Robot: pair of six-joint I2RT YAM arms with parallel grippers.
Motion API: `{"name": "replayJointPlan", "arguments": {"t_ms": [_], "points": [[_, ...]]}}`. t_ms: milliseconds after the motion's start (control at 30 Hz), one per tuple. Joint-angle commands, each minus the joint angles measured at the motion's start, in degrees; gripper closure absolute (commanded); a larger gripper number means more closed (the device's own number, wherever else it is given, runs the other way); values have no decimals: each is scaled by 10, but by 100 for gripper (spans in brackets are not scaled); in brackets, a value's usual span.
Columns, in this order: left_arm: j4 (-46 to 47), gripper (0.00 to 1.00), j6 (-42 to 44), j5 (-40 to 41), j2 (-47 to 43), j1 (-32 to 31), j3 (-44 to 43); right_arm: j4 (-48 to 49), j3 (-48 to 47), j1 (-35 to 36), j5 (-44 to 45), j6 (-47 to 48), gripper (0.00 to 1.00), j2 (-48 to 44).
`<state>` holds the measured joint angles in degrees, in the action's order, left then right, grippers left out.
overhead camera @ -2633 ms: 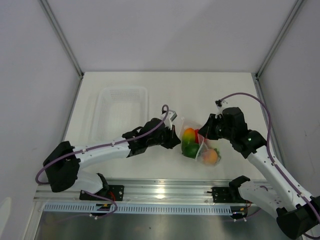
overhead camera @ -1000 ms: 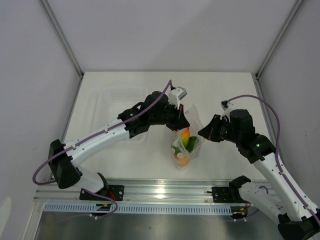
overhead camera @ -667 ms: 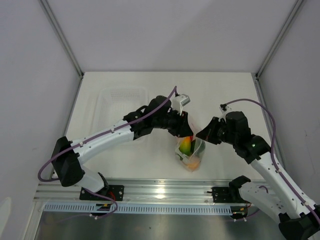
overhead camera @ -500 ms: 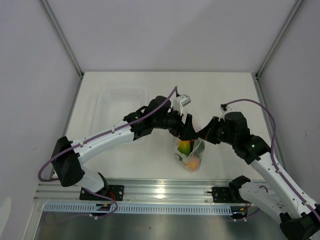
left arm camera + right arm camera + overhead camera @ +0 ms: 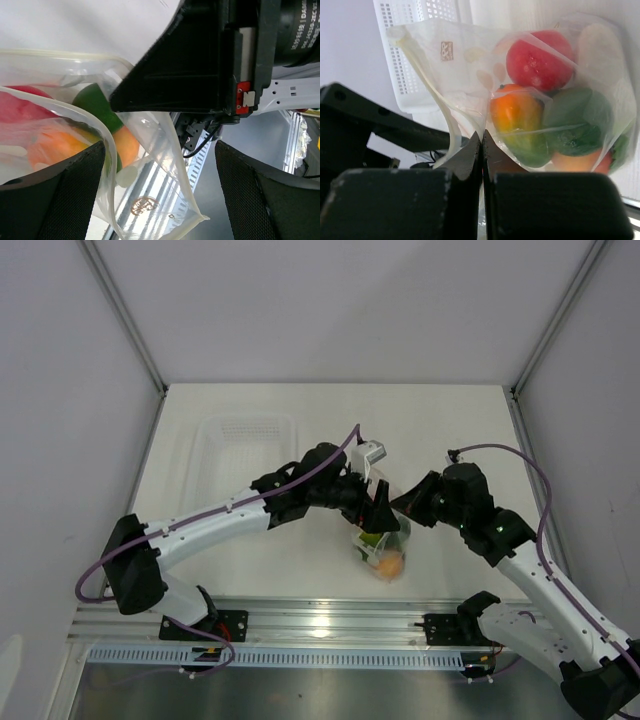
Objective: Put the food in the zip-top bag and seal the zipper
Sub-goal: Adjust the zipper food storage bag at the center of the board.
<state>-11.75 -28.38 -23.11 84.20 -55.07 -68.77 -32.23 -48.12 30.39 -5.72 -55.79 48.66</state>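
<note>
Right wrist view shows the right gripper (image 5: pixel 482 140) clamped on the mouth of the crinkly transparent zip-top bag (image 5: pixel 470 60) between the 2 arms, small toy fruits and vegetables (image 5: pixel 540 62) inside, while the left gripper (image 5: pixel 159 150) holds its jaws apart around the clear press-seal strip (image 5: pixel 60 54); sealing seems in hand, likely needing a pinch-and-slide.

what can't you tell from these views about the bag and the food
zipper: whether it is pressed shut. Top view, the left gripper and right gripper cover it; each wrist view shows only part of the strip.
food: how many pieces. They overlap behind crinkled film in the wrist views; too small in the top view.
zip-top bag: whether its bottom touches the table. The top view looks down on it; no wrist view shows the contact.
</note>
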Motion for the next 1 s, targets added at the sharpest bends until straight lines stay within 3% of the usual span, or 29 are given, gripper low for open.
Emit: {"name": "replayJointPlan", "arguments": {"t_ms": [0,233,400,600,633,700,800,933,967], "points": [[-9,9,13,29,-14,-23,-15,23,-7,5,26,-48,100,4],[-63,9,27,104,3,-46,-51,11,-16,15,55,-70,100,7],[-87,16,30,171,18,-67,-64,13,-13,20,57,-94,100,12],[-100,41,32,204,36,-80,-80,9,-13,30,83,-106,100,16],[-100,51,32,208,39,-83,-81,9,-14,32,84,-107,100,15],[-104,57,33,215,47,-86,-85,9,-15,32,86,-108,100,14],[-113,77,29,228,52,-87,-86,8,-15,33,90,-107,100,13],[-124,99,29,258,55,-87,-89,4,-14,33,93,-101,92,9],[-133,99,28,264,57,-87,-94,5,-14,34,94,-95,89,8]]}}
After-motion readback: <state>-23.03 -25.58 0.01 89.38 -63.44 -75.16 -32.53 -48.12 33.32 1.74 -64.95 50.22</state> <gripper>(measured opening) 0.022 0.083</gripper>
